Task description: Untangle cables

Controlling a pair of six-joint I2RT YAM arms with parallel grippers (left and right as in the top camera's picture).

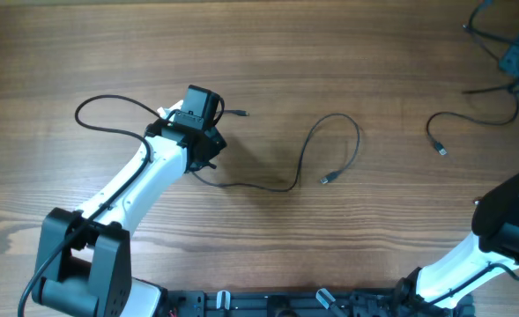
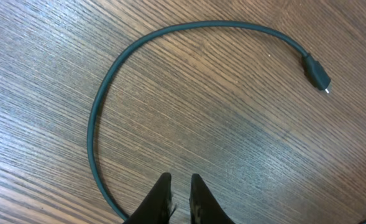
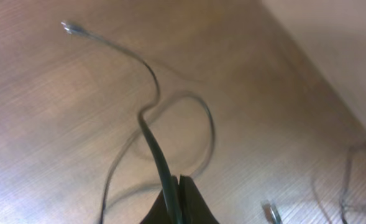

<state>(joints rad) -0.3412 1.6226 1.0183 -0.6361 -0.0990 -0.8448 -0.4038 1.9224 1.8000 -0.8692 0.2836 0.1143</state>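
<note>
Several thin black cables lie apart on the wooden table. One cable (image 1: 109,99) loops at the left and runs under my left gripper (image 1: 203,109); its plug (image 1: 241,113) shows beside it. In the left wrist view this cable (image 2: 102,99) curves round to its plug (image 2: 317,73), and the left gripper (image 2: 180,186) is shut and empty beside it. The same cable (image 1: 338,119) arcs across the middle. My right gripper (image 1: 515,60) at the far right is shut on another cable (image 1: 470,119). In the right wrist view the right gripper (image 3: 178,190) holds this cable (image 3: 148,124) above the table.
The table's far edge and a pale floor (image 3: 332,50) show in the right wrist view. A loose plug end (image 3: 273,211) lies below the right gripper. A plug (image 1: 441,150) lies on the table at the right. The arm bases stand at the near edge.
</note>
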